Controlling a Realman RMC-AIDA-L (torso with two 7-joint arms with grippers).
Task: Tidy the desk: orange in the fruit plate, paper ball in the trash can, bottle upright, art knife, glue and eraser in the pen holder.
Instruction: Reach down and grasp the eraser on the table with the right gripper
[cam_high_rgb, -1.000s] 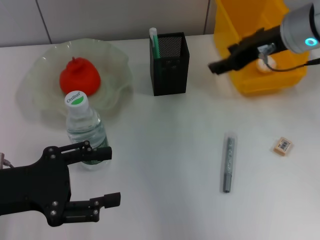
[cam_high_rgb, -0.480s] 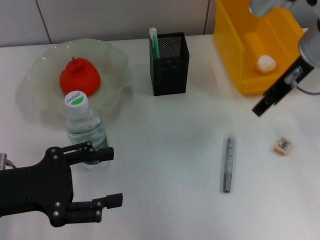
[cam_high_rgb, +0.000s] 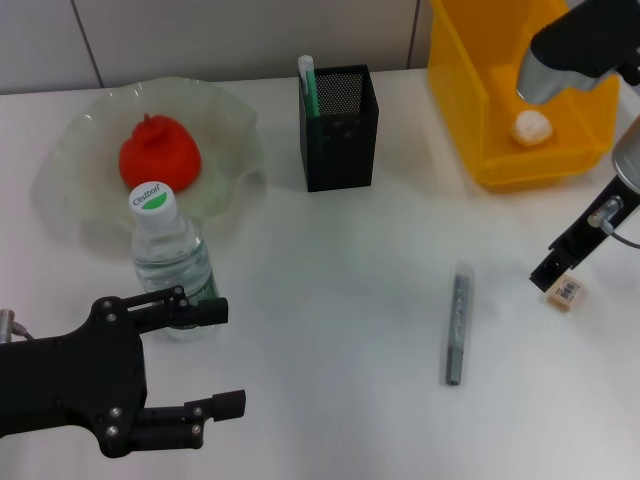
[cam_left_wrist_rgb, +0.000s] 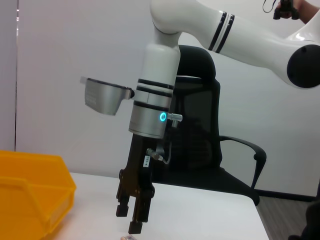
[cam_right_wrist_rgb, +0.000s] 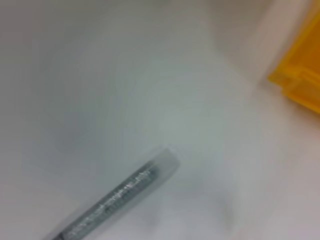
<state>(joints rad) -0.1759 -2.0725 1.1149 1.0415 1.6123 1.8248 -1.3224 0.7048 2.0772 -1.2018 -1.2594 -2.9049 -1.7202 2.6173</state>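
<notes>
Right hand (cam_high_rgb: 553, 273) beside barcoded eraser (cam_high_rgb: 566, 291)

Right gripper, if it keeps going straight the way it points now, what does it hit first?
Most likely the eraser: the right gripper points down at the desk just beside it, though its height above it is unclear.

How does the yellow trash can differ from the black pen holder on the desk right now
The trash can is bright yellow solid plastic; the pen holder is black mesh. The trash can is much larger. It holds the paper ball, while a green-and-white stick pokes out of the pen holder. Both stand upright and open-topped along the desk's far edge.
</notes>
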